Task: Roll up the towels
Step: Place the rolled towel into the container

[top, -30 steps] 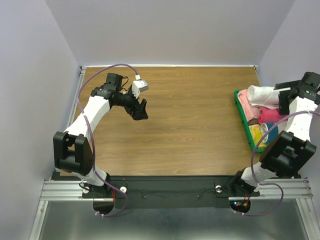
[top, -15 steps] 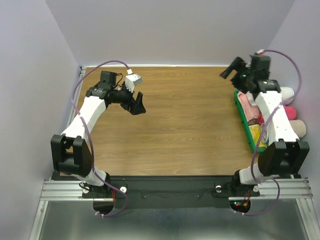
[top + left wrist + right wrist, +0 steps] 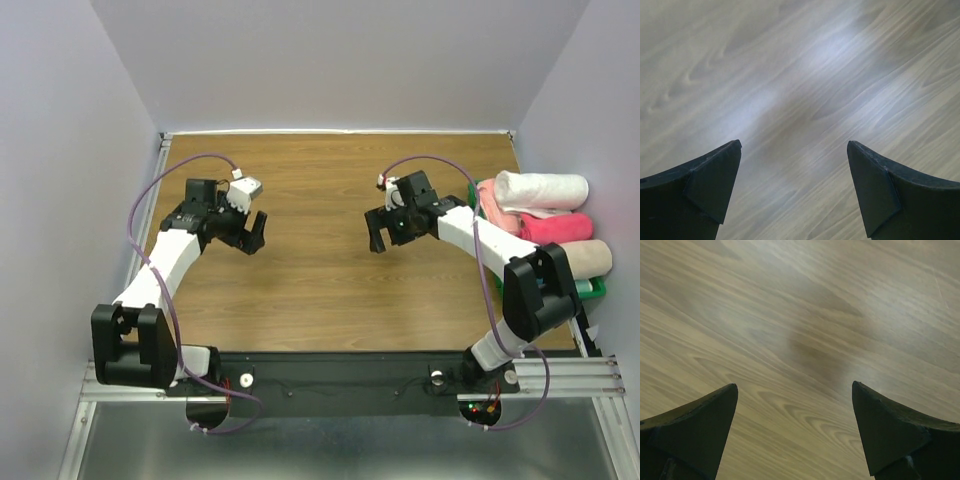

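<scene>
Rolled towels (image 3: pixel 540 189) lie stacked in a green tray (image 3: pixel 592 290) at the table's (image 3: pixel 330 290) right edge. The pinkish-red towel (image 3: pixel 556 228) is among them, its long axis running crosswise. The right gripper (image 3: pixel 383 238) is nearer, with the towels off to its right. It and the left gripper (image 3: pixel 254 238) hover over bare wood with fingers spread wide, holding nothing.

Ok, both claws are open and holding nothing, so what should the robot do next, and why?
Probably keep the right gripper away from the towels at the right edge of the table and rest, as they are already rolled. Both it and the left gripper hang open over bare wood, so nothing is laid out to roll.
</scene>
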`<state>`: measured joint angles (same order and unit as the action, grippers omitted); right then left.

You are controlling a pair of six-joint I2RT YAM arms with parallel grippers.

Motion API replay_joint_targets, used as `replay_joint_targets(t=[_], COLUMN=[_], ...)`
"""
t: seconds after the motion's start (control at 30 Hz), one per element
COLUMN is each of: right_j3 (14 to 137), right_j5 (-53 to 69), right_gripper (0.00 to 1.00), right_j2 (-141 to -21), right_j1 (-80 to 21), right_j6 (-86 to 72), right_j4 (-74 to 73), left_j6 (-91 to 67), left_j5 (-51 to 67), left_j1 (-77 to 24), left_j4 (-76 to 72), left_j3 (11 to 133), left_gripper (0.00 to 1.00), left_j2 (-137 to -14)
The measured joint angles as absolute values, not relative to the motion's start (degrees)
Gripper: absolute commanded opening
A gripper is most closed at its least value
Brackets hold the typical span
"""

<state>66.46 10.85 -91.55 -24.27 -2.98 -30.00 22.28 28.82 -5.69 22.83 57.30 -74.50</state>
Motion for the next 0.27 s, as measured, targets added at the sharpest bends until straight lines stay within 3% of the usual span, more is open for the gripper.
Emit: replay_joint_targets(t=[0.27], right_j3=[59.0], right_j5=[11.4], right_gripper=[1.0], right_j2=[-91.5], right_j1=[-26.3], right_j6=[2.9], right_j4=[-29.6], left_j6=[26.3], left_j5=[21.1], left_j1=[-5.7], left_j4=[20.8], left_j3=[47.4], left_gripper=[0.99], left_j2=[-74.3])
